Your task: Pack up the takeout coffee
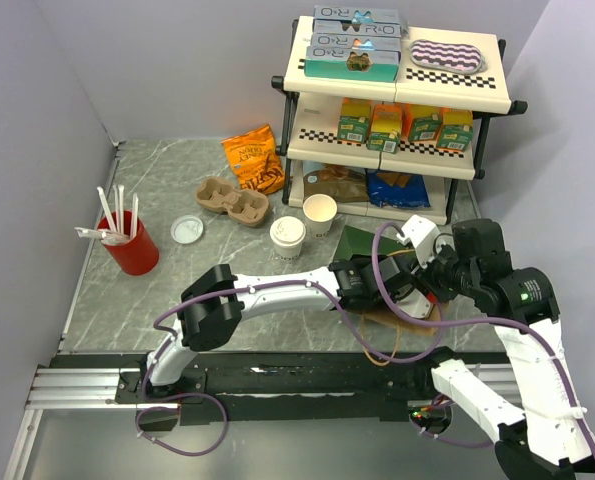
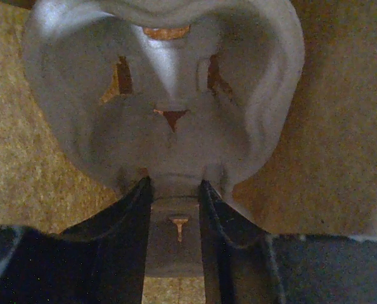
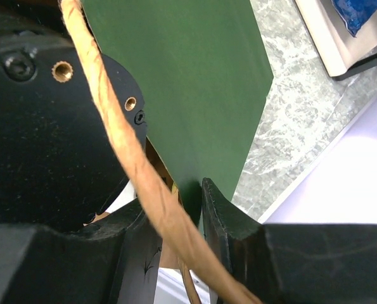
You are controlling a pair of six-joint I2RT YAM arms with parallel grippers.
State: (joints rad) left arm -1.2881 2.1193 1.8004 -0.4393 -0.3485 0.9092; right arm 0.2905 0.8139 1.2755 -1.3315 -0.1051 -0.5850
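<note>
Takeout coffee (image 1: 287, 238): cream cup with a white lid that looks seated. It stands upright near the table's centre, outside the green bag (image 1: 362, 245), at the bag's 9 o'clock.
Unlidded cup (image 1: 320, 213): just beside the coffee, at its 1 o'clock.
Loose lid (image 1: 187, 229): lies flat at the coffee's 9 o'clock, well apart.
Brown carrier (image 1: 232, 200): at the coffee's 11 o'clock, with both wells empty.
Left gripper (image 2: 173, 190): inside the bag. Its jaws are clenched on the centre rib of a pale pulp tray (image 2: 163, 95), seen against the kraft lining.
Right gripper (image 3: 174, 193): at the bag's rim. Its jaws are parted, with the green wall's edge loose between them and the twine handle (image 3: 125, 145) draped across.
Risk: with its rim unsupported, the bag may sag or tip while the left arm works inside. The twine may snag on the right gripper as it pulls away. The look-alike cup could be taken by mistake.
Surface: grey marbled table (image 1: 177, 290), level.
Room: pale walls (image 1: 67, 100). A stocked shelf rack (image 1: 407, 92) stands at 12 o'clock and a red cup of straws (image 1: 129, 245) at 9 o'clock.
</note>
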